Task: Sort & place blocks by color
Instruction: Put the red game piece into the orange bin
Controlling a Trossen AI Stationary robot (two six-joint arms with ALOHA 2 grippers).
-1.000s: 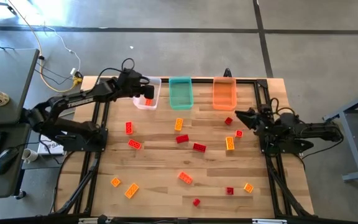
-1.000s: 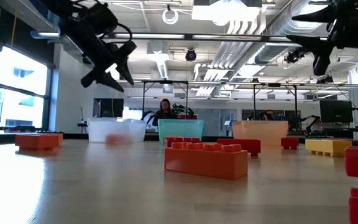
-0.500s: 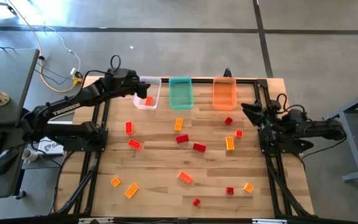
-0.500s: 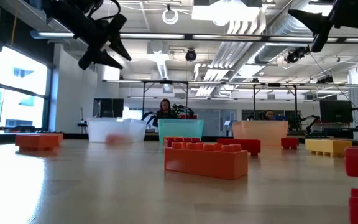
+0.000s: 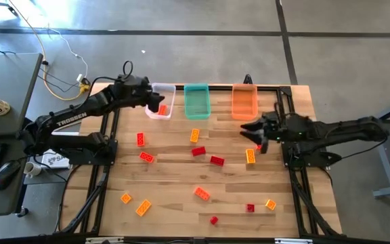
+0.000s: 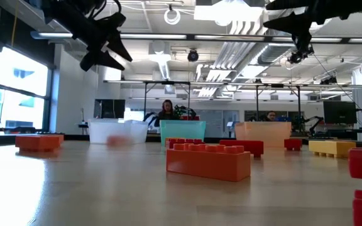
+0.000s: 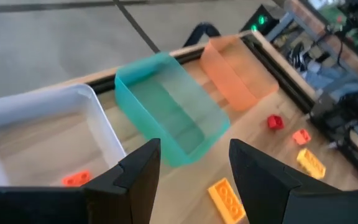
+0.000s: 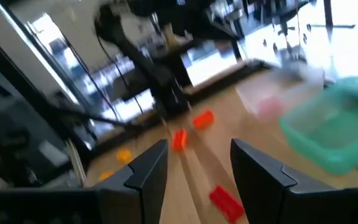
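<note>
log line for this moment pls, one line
left pincer: open, empty, over clear bin | clear bin: one orange-red block inside | right pincer: open, empty, above table near orange bin | loose blocks: on table

Scattered blocks (image 5: 202, 194) dot mid-table; bins (image 5: 197, 102) line the far edge.

text: TROSSEN (white capitals) | on: left arm (image 5: 70, 120)
</note>
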